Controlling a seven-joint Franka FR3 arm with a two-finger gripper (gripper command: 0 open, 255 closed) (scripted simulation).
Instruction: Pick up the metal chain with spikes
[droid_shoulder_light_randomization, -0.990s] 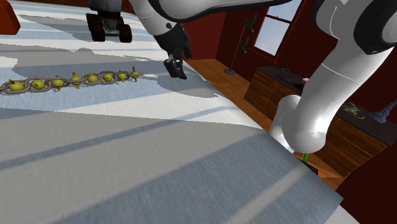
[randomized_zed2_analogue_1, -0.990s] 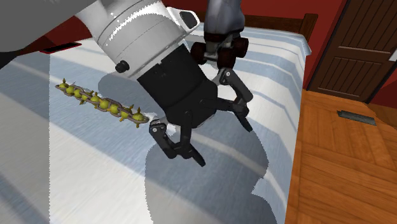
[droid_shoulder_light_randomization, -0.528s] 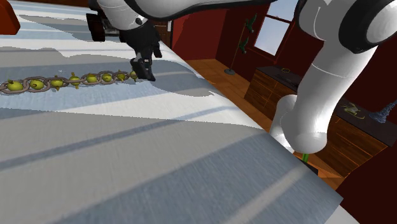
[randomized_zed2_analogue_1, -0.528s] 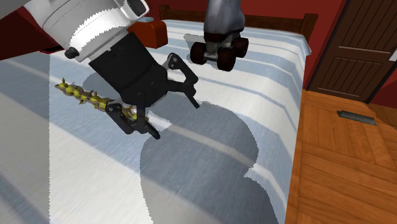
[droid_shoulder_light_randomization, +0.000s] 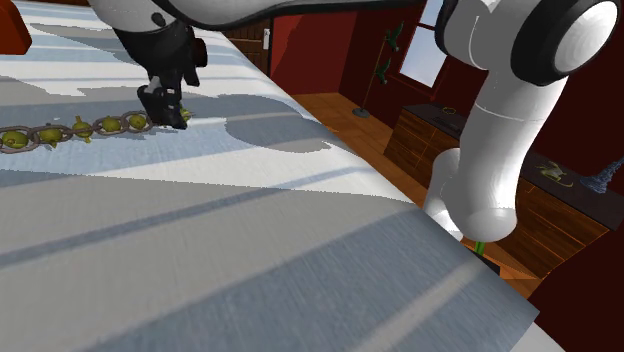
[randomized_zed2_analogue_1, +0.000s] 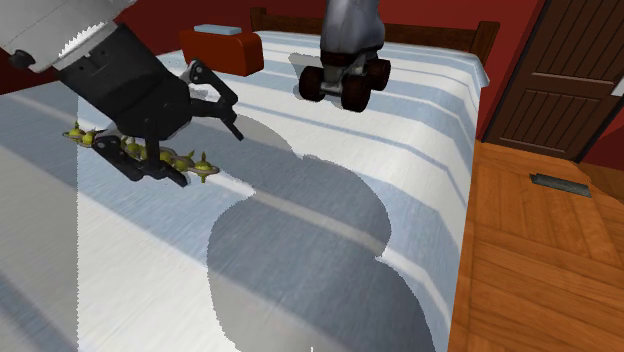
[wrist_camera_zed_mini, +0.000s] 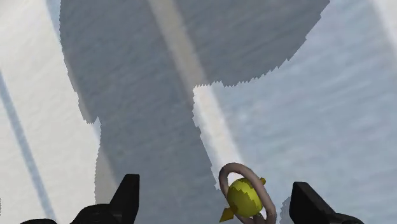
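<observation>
A chain of grey links with yellow-green spiked balls (droid_shoulder_light_randomization: 70, 131) lies flat on the striped bed cover (droid_shoulder_light_randomization: 250, 250). It runs toward the shoulder view's left edge. My black gripper (droid_shoulder_light_randomization: 167, 108) hangs over the chain's near end, open. In the second exterior view the gripper (randomized_zed2_analogue_1: 208, 158) straddles the last spiked links of the chain (randomized_zed2_analogue_1: 120, 148), one finger on each side. The wrist view has the end link with its yellow ball (wrist_camera_zed_mini: 245, 195) lying between the two fingers (wrist_camera_zed_mini: 127, 194), closer to one of them and touching neither. Nothing is held.
A roller skate (randomized_zed2_analogue_1: 345, 62) stands farther up the bed, next to a red box (randomized_zed2_analogue_1: 220, 45). The bed's edge drops to a wooden floor (randomized_zed2_analogue_1: 540, 260) by a dark door (randomized_zed2_analogue_1: 575, 70). A wooden dresser (droid_shoulder_light_randomization: 500, 175) stands beyond the bed.
The gripper has travelled across the bed toward the shoulder view's left, from beside the chain's end to over it, lowering somewhat. It stayed open. The chain has shifted a little the same way.
</observation>
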